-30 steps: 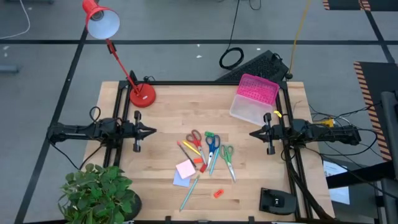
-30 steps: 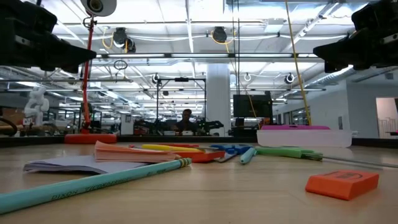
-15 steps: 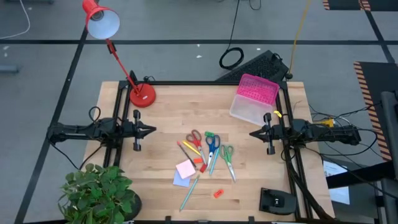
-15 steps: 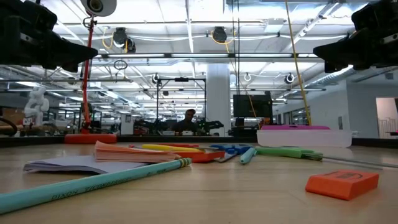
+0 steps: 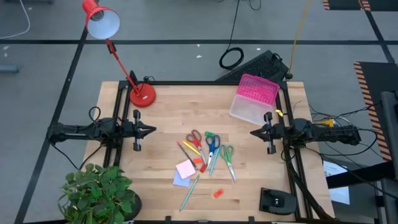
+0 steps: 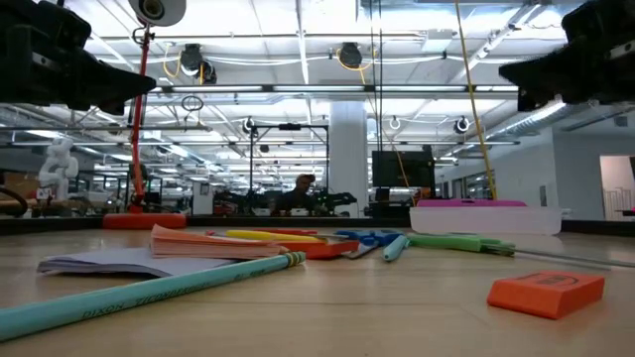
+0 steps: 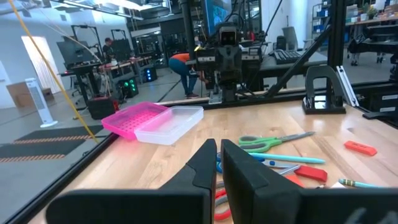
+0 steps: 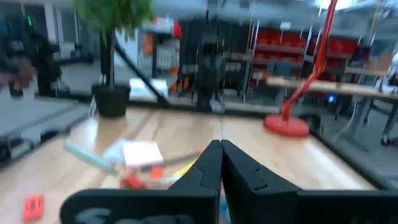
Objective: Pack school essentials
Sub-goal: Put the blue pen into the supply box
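The school essentials lie loose on the middle of the wooden table. They include red (image 5: 195,138), blue (image 5: 212,144) and green scissors (image 5: 227,155), thin pens, a pink sticky-note pad (image 5: 185,168) on a lavender one (image 5: 180,179), a teal pencil (image 5: 189,193) and an orange eraser (image 5: 217,193). My left gripper (image 5: 154,130) hovers shut at the table's left side, pointing at the pile. My right gripper (image 5: 252,132) hovers shut at the right side, facing it. In both wrist views the fingertips (image 7: 217,144) (image 8: 220,144) meet with nothing between them.
A clear plastic box with a pink lid (image 5: 253,98) stands at the far right. A red desk lamp (image 5: 142,95) has its base at the far left corner. A potted plant (image 5: 99,193) is off the near left corner, and a black device (image 5: 277,201) sits near right.
My right gripper has risen slightly, still shut, as the low view shows. The stationery has stayed where it was.
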Motion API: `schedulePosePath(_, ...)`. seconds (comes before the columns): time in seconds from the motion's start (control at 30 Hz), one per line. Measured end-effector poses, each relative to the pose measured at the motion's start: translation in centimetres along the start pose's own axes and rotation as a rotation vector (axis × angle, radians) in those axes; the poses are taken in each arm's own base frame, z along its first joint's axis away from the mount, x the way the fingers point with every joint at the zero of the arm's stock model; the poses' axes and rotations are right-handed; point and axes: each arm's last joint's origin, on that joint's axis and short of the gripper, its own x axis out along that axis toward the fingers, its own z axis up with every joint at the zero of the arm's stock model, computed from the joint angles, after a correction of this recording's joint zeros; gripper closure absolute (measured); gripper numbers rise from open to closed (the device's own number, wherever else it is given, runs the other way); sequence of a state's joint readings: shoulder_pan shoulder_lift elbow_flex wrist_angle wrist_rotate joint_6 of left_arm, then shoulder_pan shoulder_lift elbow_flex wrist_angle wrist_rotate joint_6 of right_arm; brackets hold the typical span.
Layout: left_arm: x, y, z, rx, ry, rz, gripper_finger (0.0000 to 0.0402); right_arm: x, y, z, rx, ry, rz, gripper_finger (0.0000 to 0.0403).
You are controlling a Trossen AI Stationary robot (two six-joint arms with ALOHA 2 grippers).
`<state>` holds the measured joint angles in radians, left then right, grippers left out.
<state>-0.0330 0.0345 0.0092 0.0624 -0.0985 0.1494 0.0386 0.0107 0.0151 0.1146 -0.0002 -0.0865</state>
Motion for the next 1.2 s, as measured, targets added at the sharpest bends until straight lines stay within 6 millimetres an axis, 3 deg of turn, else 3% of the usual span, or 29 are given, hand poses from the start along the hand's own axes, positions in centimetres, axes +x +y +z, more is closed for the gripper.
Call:
schedulePosePath(0.1,0.0,0.0,0.0,0.002,0.000,0.001,0.0373,0.0,0.0,0.6,-0.005,-0.058,-0.005,0.0403)
schedulePosePath(0.27,0.0,0.0,0.0,-0.039,0.004,0.003,0.0373,0.0,0.0,0.4,0.007,0.009,-0.001,0.0403)
schedulePosePath(0.37,0.0,0.0,0.0,-0.047,0.004,0.005,0.0373,-0.1,-0.2,2.6,0.022,-0.036,-0.006,0.0403)
schedulePosePath(0.7,0.0,0.0,0.0,-0.085,0.007,0.006,0.0373,0.8,-0.8,9.2,0.153,0.080,-0.002,0.0403)
schedulePosePath(0.97,0.0,0.0,-0.1,-0.087,0.012,0.012,0.0373,3.3,-1.3,14.4,0.263,0.211,-0.013,0.0403)
schedulePosePath(1.2,0.0,0.0,-0.2,-0.088,0.028,0.013,0.0373,6.3,-1.5,17.0,0.270,0.332,-0.020,0.0403)
